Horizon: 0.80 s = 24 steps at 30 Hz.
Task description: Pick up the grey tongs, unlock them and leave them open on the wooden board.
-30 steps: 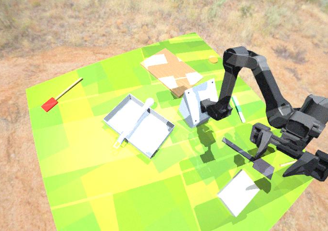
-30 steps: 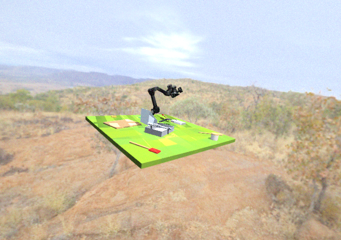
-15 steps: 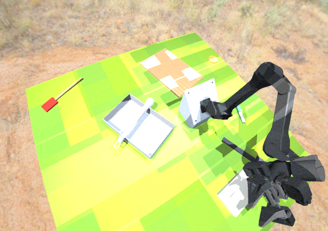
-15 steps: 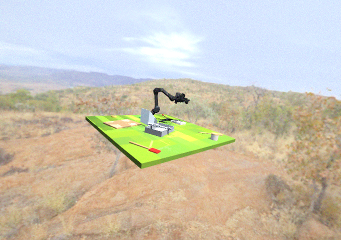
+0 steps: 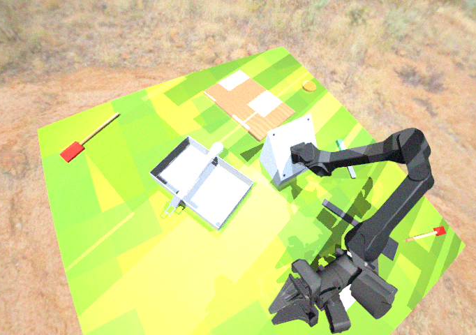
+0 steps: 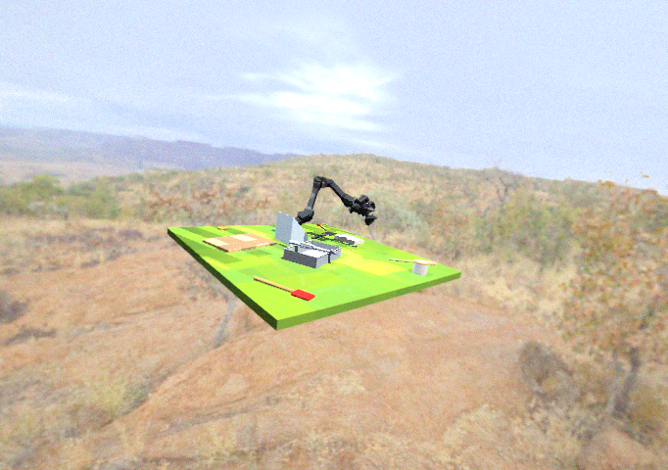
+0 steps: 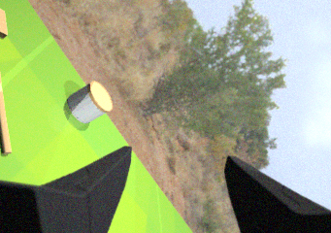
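The grey tongs [image 5: 203,169] lie across the roasting tin [image 5: 171,156] [image 6: 304,257]. Their rounded end sticks out past the far rim and their looped end past the near rim. They look shut; the lock cannot be made out. The wooden board [image 5: 239,100] [image 6: 235,246] lies flat beyond the tin, with nothing on it but white patches of light. My gripper [image 5: 272,317] [image 6: 369,220] [image 7: 179,158] is partly open and empty, raised well away from the tongs at the near right in the top view. The tongs are not in the wrist view.
A pale wedge-shaped block [image 5: 282,146] [image 6: 287,228] stands between the arm and the board. A red spatula [image 5: 72,151] [image 6: 303,295] lies left of the tin. A dark spatula [image 5: 339,210] lies near the arm. A pale cup [image 7: 86,105] [image 6: 419,267] stands near the table's edge.
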Available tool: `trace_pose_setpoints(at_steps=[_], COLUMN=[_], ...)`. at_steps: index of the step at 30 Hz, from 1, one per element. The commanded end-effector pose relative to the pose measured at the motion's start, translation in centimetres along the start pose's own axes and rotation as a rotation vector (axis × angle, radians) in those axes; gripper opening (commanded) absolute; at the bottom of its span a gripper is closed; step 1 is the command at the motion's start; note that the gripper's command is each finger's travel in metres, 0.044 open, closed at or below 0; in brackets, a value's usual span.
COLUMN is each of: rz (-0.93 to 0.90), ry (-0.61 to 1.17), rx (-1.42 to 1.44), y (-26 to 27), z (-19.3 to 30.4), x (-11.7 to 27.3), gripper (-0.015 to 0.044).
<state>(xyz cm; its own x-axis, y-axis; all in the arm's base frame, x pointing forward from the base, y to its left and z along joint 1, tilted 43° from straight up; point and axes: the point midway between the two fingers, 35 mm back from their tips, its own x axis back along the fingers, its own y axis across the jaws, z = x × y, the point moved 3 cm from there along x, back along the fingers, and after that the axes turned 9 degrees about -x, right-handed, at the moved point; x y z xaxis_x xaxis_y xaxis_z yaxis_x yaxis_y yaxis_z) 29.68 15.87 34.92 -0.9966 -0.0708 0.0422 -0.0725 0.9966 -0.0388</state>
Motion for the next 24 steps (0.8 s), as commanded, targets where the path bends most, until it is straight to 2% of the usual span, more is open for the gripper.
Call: trace_pose_setpoints(at_steps=[1,6,12,17,21,24], rz=[0.013,-0.035,-0.130,-0.243,-0.363,-0.406], ry=[0.135,0.391,0.714,0.967,1.153,1.203], rx=[0.115,0.268,0.325,0.250,0.081,-0.002], y=[-1.4,-4.2,-9.2,-13.6,-17.2,-18.4], z=[3.5,10.4,19.2,26.1,31.7,33.4], x=[-3.5,-7.7,-10.0,-9.5,-7.5,-6.4], gripper=[0.0260,0.0260,0.0260,0.0260,0.0260,0.0260])
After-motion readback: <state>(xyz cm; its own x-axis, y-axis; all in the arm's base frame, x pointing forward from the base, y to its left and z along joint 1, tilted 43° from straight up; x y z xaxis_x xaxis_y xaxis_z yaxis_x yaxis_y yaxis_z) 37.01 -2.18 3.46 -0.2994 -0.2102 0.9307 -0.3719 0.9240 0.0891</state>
